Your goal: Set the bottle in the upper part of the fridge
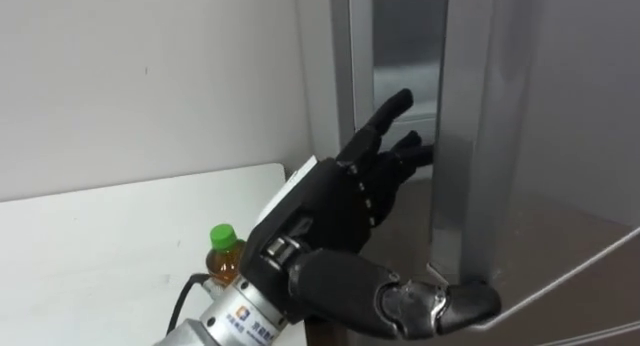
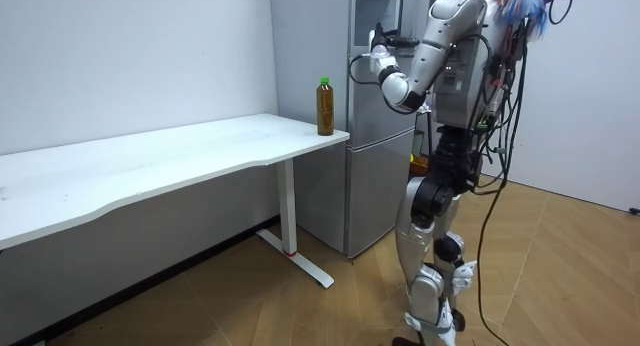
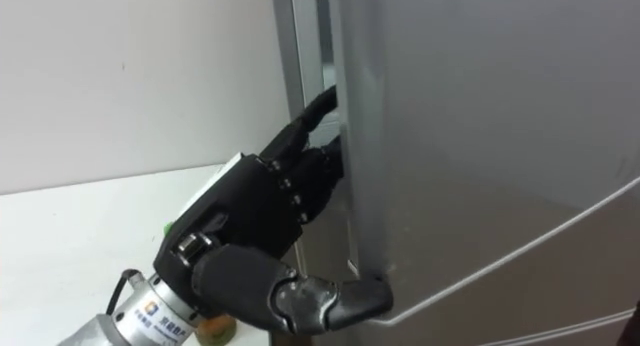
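The fingers [image 1: 392, 114] of the left hand [image 1: 330, 201] were seen stretched nearly straight, only slightly bent, and spread a little. They were pushed into the gap at the side edge of the fridge's upper door [image 1: 560, 116]. In the right eye view their tips were hidden behind that edge. The thumb [image 1: 455, 306] was held out low across the front of the door, at its edge. Nothing was closed inside the hand. The palm was turned toward the fridge [image 2: 372, 176], and the wrist and forearm were raised to it from the lower left.

The bottle [image 1: 225, 254] was not held. It was left standing upright on the white table [image 1: 90, 246], on the corner nearest the fridge, just beside the fridge's side wall. A green cap and amber contents were seen. In the left eye view its lower part was covered by the wrist.

In the room view the robot was seen standing upright on the wooden floor [image 2: 300, 306] directly before the fridge. Its left arm was lifted to the height of the upper door. The table was seen running along the pale wall [image 2: 130, 56], away from the fridge.
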Available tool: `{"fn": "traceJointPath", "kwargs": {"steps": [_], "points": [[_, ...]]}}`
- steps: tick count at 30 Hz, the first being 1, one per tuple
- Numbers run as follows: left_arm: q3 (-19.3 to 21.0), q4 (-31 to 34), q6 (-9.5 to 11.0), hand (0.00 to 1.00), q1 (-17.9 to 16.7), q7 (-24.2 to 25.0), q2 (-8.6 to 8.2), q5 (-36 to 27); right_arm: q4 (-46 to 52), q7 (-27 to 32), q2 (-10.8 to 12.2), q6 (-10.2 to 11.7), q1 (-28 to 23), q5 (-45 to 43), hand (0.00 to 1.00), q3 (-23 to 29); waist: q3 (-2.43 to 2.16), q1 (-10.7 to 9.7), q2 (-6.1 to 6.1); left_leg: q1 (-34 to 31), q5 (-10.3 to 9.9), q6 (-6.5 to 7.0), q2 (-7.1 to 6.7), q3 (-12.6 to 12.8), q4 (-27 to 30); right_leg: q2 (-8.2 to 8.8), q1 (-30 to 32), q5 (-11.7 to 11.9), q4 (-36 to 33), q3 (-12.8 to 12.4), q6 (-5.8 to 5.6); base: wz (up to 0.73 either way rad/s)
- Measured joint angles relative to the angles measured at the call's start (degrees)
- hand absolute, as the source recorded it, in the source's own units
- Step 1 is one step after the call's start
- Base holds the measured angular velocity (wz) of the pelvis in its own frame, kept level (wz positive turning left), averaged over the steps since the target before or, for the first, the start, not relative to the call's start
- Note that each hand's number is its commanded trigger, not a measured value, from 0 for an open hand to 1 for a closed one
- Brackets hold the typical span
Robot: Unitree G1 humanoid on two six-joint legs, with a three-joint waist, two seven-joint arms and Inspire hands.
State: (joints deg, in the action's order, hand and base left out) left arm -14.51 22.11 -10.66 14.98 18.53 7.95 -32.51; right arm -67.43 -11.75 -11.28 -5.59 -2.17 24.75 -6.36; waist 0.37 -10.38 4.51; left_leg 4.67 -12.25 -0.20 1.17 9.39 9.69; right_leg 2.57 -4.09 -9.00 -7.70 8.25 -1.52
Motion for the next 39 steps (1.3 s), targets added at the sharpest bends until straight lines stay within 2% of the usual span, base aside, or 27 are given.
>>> {"fn": "traceJointPath", "kwargs": {"steps": [8, 14, 19, 23, 25, 28, 31, 39], "points": [[-1.74, 0.00, 0.35, 0.00, -0.15, 2.24, 0.05, -1.99, 0.01, -0.52, -0.17, 0.06, 0.03, 0.00, 0.00, -0.01, 0.11, -0.07, 0.18, -0.01, 0.00, 0.00, -0.09, 0.15, 0.00, 0.07, 0.12, -0.02, 0.03, -0.24, -0.10, 0.00], [-4.79, 0.01, 0.77, 0.00, -0.06, 3.82, 0.43, -3.52, -0.15, -0.81, -0.17, 0.00, 0.40, -0.03, 0.00, -0.13, 0.13, -0.55, 0.34, 0.07, 0.00, 0.00, -0.02, 0.70, 0.00, 0.04, 0.19, -0.02, 0.02, -0.32, -0.10, -0.03], [-9.03, -0.19, -1.32, 0.00, -0.02, 6.51, 1.03, -2.90, -0.16, -1.01, -0.30, 0.04, 0.68, 0.00, 0.00, -0.09, 0.41, -1.65, 0.61, 0.18, 0.00, 0.00, 0.05, 1.56, -0.01, -0.04, 0.47, -0.02, 0.02, -1.12, -0.10, -0.09], [-11.43, -0.19, -2.24, 0.00, 0.34, 8.41, 1.03, -3.13, -0.17, -1.34, -0.09, 0.28, 0.92, 0.51, 0.00, -0.06, 0.42, -3.07, 0.62, 0.18, 0.00, -0.01, 0.23, 1.68, -0.09, -0.25, 0.73, -0.02, -0.07, -1.49, -0.04, -0.08], [-13.32, -0.25, -4.16, 0.00, 0.33, 9.03, 2.12, -2.87, -0.25, -1.51, 0.09, 0.48, 0.97, 1.26, 0.00, -0.06, 0.46, -3.62, 0.57, 0.17, 0.00, -0.01, 0.32, 1.79, -0.14, -0.38, 0.89, -0.02, -0.10, -1.72, 0.01, -0.04], [-13.95, -0.24, -5.51, 0.00, 0.33, 9.74, 2.25, -2.83, -0.53, -1.60, 0.27, 0.52, 1.02, 2.00, 0.00, -0.06, 0.65, -3.77, 0.27, 0.17, 0.00, -0.01, 0.41, 2.26, -0.18, -0.45, 1.08, -0.02, -0.10, -2.02, 0.04, -0.06], [-13.95, -0.24, -5.61, 0.00, 0.33, 9.76, 2.25, -2.83, -0.53, -1.94, 0.47, 0.52, 1.03, 2.01, 0.00, -0.06, 0.87, -3.82, -0.33, 0.14, 0.00, -0.01, 0.42, 2.35, -0.18, -0.46, 1.14, -0.02, -0.06, -2.06, 0.05, -0.01], [-13.95, -0.25, -5.66, 0.00, 0.33, 9.76, 2.25, -2.77, -0.55, -2.17, 0.54, 0.53, 1.01, 2.02, 0.00, -0.11, 0.76, -3.81, -0.89, 0.12, 0.00, -0.01, 0.42, 2.45, -0.18, -0.46, 1.16, -0.03, -0.03, -2.13, 0.06, 0.00]]}}
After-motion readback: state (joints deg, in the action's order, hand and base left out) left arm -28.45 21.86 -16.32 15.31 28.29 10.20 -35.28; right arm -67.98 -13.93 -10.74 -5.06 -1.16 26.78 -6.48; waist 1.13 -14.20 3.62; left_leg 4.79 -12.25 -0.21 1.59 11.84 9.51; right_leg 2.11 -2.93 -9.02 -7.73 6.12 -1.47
